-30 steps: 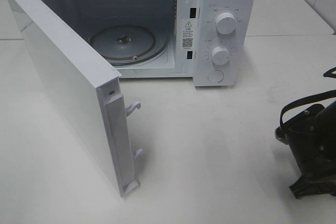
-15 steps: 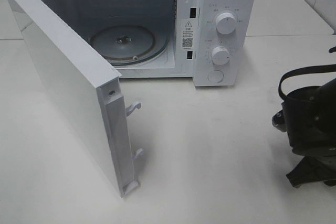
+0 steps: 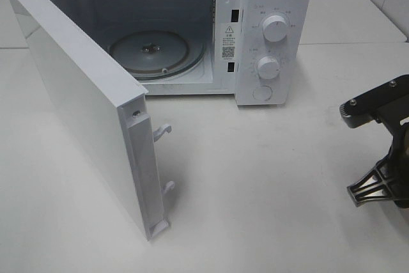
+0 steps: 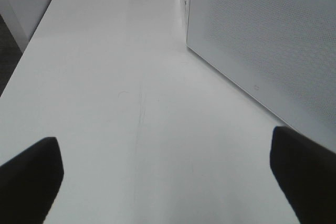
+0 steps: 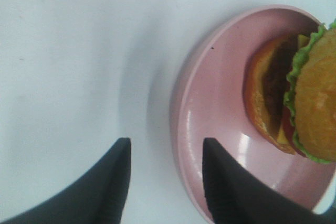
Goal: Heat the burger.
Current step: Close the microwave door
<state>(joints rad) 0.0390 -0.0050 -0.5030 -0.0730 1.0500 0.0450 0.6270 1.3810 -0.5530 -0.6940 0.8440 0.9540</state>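
The burger (image 5: 307, 95), with a golden bun, a green lettuce frill and a dark patty, lies tilted on a pink plate (image 5: 210, 103) in the right wrist view. My right gripper (image 5: 165, 182) is open and straddles the plate's rim, one finger over the plate and one over the table, neither touching the rim. In the high view the right gripper (image 3: 374, 187) shows at the right edge, while burger and plate are out of view. My left gripper (image 4: 168, 182) is open and empty above the bare table.
A white microwave (image 3: 275, 4) stands at the back, its door (image 3: 83, 100) swung wide open toward the front left. Its glass turntable (image 3: 156, 52) holds nothing. The door's white perforated panel (image 4: 262, 40) rises beside my left gripper.
My right arm has turned and tipped at the right edge of the high view, and its gripper has risen. The microwave and its door have not moved.
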